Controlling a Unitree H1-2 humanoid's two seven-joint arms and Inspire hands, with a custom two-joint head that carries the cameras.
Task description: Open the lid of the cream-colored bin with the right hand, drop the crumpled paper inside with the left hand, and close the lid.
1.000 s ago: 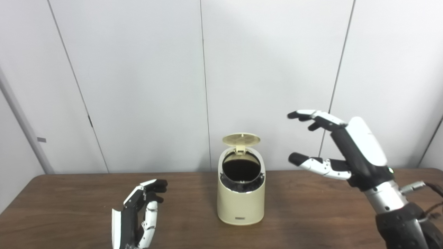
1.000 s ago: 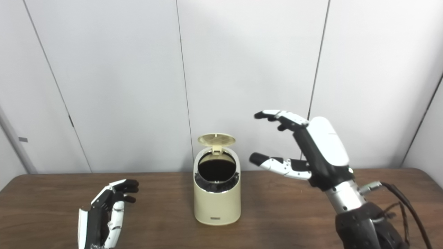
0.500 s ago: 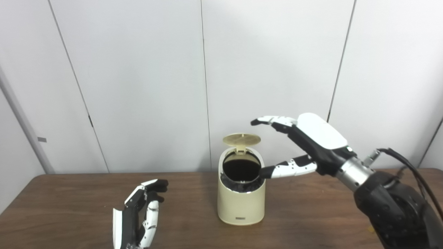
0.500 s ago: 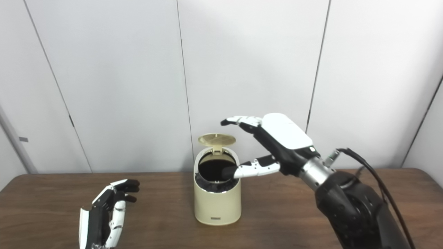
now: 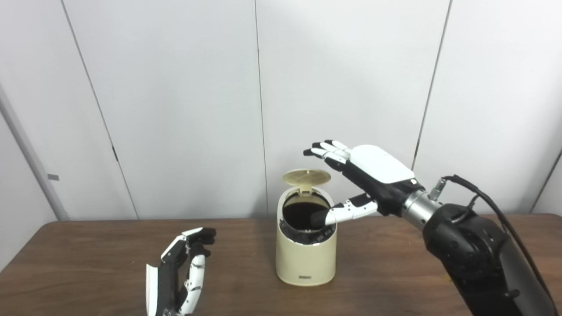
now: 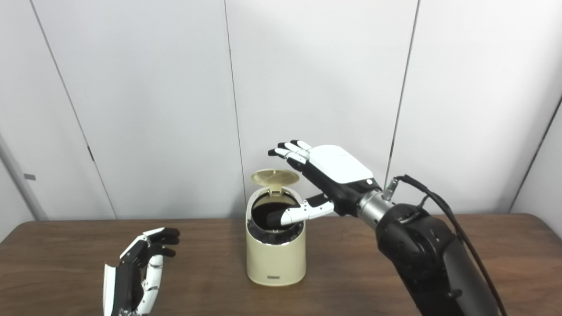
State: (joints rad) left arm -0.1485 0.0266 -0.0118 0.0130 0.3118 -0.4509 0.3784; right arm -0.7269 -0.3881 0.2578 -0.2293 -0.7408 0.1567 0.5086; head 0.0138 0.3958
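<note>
While the left hand (image 5: 178, 274) sat empty, fingers loosely apart, near the table's (image 5: 395, 272) front edge, the cream bin (image 5: 306, 250) stood mid-table, lid (image 5: 306, 177) up, right hand (image 5: 364, 175) spread empty just above it.

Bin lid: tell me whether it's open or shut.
Open. The lid stands tipped back above the bin, leaving its dark round mouth uncovered.
</note>
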